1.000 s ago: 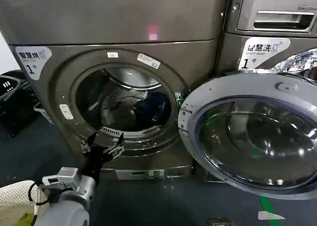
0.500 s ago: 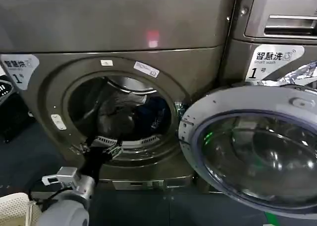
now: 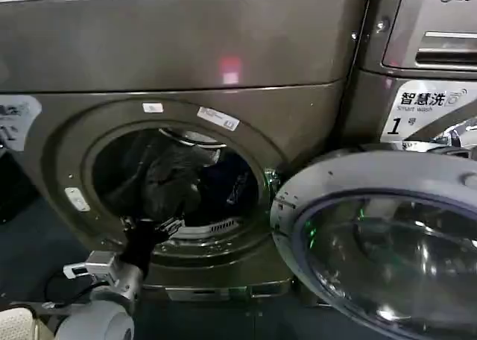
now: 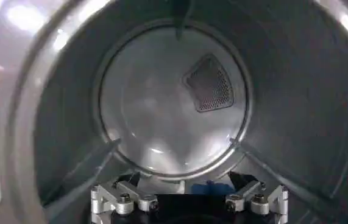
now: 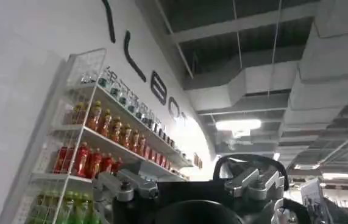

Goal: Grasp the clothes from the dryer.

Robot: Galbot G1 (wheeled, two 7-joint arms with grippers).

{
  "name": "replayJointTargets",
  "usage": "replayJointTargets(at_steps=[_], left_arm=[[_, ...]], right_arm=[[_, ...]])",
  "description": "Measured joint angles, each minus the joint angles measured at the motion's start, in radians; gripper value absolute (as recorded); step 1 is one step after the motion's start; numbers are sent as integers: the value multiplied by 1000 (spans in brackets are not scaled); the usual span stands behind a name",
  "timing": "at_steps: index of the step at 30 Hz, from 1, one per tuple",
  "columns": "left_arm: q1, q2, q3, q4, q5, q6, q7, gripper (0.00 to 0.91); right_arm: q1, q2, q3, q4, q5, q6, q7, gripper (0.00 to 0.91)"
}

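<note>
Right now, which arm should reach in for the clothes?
Left. The left gripper is open at the dryer's porthole rim, just short of the clothes, and its wrist camera looks straight into the drum. The right gripper points up at shelves and ceiling.

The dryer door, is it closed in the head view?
No. The round door hangs swung open to the right of the dryer, and the clothes lie in plain sight inside the drum.

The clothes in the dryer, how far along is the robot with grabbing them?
Done: the dryer door hangs open. In hand: the left gripper sits at the porthole's lower rim, jaws open, aimed into the drum. Left: the clothes lie ungrasped inside; it must reach in, close on them and pull them out.
</note>
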Motion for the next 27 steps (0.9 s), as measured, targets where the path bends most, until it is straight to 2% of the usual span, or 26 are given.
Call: replayJointTargets(at_steps=[10, 27], left_arm=[[-184, 12, 33, 212, 1, -70, -18, 907], [-605, 10, 112, 791, 42, -196, -31, 907]], right_arm=[[-12, -5, 14, 1, -29, 8, -7, 907], [-24, -2, 24, -12, -36, 20, -9, 907]])
